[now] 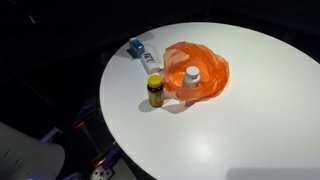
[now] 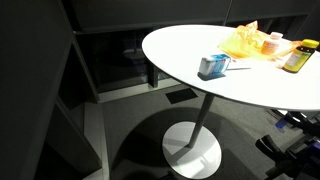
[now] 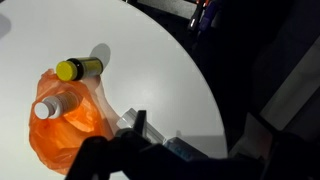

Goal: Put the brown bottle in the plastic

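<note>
Small brown rigid bottle with yellow cap (image 1: 155, 92) stands left of centre, beside the crumpled orange plastic bag (image 1: 210, 68). It is probably light and smooth, and best gripped across its body. The gripper (image 3: 190, 150), at the lower edge of the wrist view, is too dark to tell how far it is open.

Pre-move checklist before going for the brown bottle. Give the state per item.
1. Brown bottle upright on the table, yellow cap on: ok.
2. Brown bottle outside the orange plastic, standing next to it: ok.
3. Plastic's mouth open wide enough: cannot tell.
4. Room inside the plastic: not ok, a white-capped bottle already sits in it.
5. Blue box clear of the brown bottle: ok.
6. Claw open: cannot tell, it is only a dark shape in the wrist view.
</note>
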Robot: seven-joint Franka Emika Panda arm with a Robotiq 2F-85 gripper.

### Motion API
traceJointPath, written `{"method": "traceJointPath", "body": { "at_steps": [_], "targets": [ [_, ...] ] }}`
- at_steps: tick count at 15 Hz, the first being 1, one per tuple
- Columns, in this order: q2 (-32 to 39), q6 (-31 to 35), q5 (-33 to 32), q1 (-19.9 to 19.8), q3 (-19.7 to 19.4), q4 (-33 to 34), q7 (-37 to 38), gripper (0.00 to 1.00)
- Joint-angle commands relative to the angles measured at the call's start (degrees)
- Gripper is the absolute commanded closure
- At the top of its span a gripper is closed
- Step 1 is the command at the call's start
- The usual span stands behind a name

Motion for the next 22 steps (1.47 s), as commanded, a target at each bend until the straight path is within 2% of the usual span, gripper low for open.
{"method": "traceJointPath", "body": {
  "at_steps": [1,5,11,16,22],
  "targets": [
    [0.7,-1.6,-1.9,0.3,-1.9,2.0,0.2,0.0],
    [-0.7,-0.9,-4.2,-0.9,-4.5,2.0,-0.3,0.0],
    [-3.7,3.9,-5.2,-3.5,-11.0,-0.6,-2.0,0.0],
    [-4.1,8.4,-6.3,-8.4,-16.6,-2.6,-3.2,0.0],
    [-2.1,9.0,-7.3,-16.1,-22.2,-3.7,-2.2,0.0]
  ]
}}
